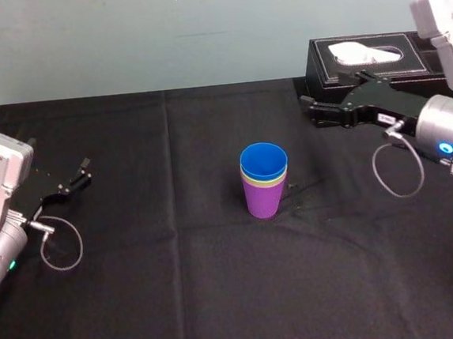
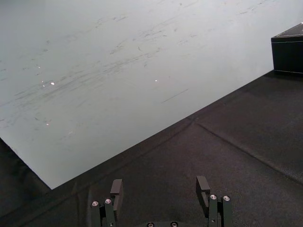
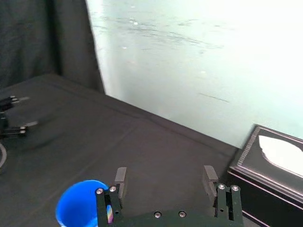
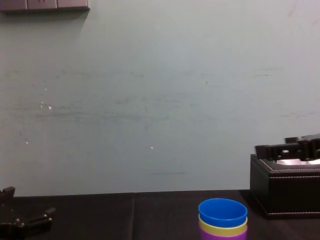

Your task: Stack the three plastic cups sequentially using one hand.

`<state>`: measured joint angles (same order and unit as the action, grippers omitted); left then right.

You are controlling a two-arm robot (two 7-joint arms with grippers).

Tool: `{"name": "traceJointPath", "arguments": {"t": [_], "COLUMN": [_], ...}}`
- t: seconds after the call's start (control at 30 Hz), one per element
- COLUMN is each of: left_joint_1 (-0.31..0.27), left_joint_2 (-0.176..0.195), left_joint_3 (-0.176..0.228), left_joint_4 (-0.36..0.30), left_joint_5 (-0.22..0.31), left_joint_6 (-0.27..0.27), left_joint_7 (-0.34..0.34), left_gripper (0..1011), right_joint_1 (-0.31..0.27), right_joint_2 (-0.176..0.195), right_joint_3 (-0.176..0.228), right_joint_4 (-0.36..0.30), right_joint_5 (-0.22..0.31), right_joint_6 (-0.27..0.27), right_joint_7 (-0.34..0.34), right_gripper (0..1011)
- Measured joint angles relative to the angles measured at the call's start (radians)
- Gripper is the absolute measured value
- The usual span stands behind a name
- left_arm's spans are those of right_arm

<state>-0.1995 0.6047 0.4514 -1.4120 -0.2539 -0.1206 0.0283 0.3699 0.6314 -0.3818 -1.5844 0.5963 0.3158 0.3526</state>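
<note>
Blue cup [image 1: 263,163] nested in yellow-green cup [image 1: 266,182], in purple cup [image 1: 262,200], upright on table [image 1: 182,300]. Right gripper [image 1: 310,107] at 2 o'clock of stack, jaws wide, empty. Left gripper [image 1: 82,171] at 9 o'clock, likewise.

We see three cups nested, low centre-right: blue cup [image 4: 222,212] innermost on top, yellow-green cup [image 4: 222,229] rim below, purple cup [image 4: 220,236] outermost, cut off by lower edge. Stack upright on black tablecloth [image 4: 125,215]. Black tissue box [image 4: 285,192] near, on right. Right gripper [image 4: 270,149] above box. Left gripper [image 4: 27,207] low at far left, fingers apart, well apart from cups. We note pale green wall [image 4: 150,100] behind.
</note>
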Motion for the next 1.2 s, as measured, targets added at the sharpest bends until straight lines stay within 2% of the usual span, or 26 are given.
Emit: {"name": "traceJointPath", "arguments": {"t": [0.43,0.67,0.93,1.2], "left_joint_1": [0.0,0.0,0.0,0.0], "left_joint_2": [0.0,0.0,0.0,0.0], "left_joint_3": [0.0,0.0,0.0,0.0], "left_joint_4": [0.0,0.0,0.0,0.0], "left_joint_5": [0.0,0.0,0.0,0.0], "left_joint_6": [0.0,0.0,0.0,0.0], "left_joint_7": [0.0,0.0,0.0,0.0], "left_gripper": [1011,1011,1011,1011], "right_joint_1": [-0.068,-0.093,-0.113,-0.12], "right_joint_2": [0.02,0.014,0.005,0.0], "right_joint_3": [0.061,0.088,0.106,0.108], "right_joint_4": [0.043,0.075,0.117,0.138], "right_joint_5": [-0.039,-0.043,-0.056,-0.07], "right_joint_6": [-0.061,-0.09,-0.129,-0.134], "right_joint_7": [0.003,0.023,0.05,0.058], "right_gripper": [1003,1003,1003,1003]}}
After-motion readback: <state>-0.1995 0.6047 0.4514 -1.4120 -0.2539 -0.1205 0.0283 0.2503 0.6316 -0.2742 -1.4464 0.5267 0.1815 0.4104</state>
